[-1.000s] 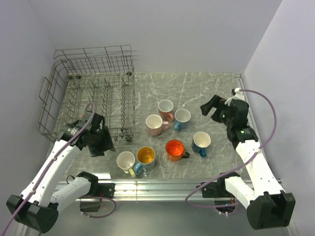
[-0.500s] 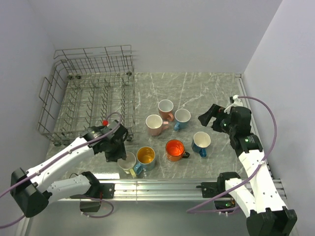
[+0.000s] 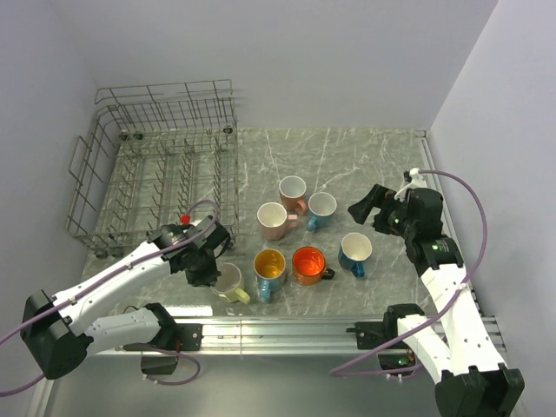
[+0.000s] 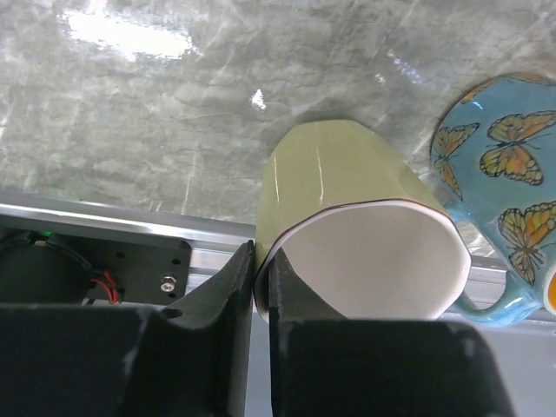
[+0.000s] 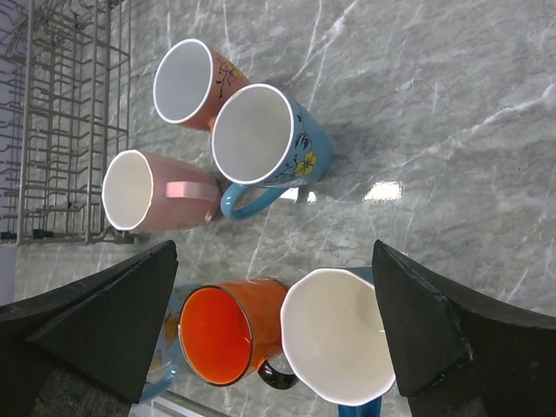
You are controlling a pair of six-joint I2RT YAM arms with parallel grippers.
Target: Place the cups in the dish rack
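The large grey wire dish rack (image 3: 165,178) at the left holds no cup; nothing is loaded. Near its front right corner, the left end effector (image 4: 261,287) is clenched on the rim of the pale yellow ceramic mug (image 4: 347,174), low over the grey marbled worktop (image 3: 365,156). To the right stand the teal butterfly mug (image 3: 269,265), pale pink mug (image 3: 274,220), salmon mug (image 3: 294,191), glossy orange mug (image 3: 307,263), light blue mug (image 3: 321,208) and dark blue mug (image 3: 355,249). The right end effector (image 3: 369,204) hangs released, gripping nothing. All seven are left to load.

The left arm (image 3: 113,276) and right arm (image 3: 454,291) share white links, black joints, purple cables (image 3: 485,228).
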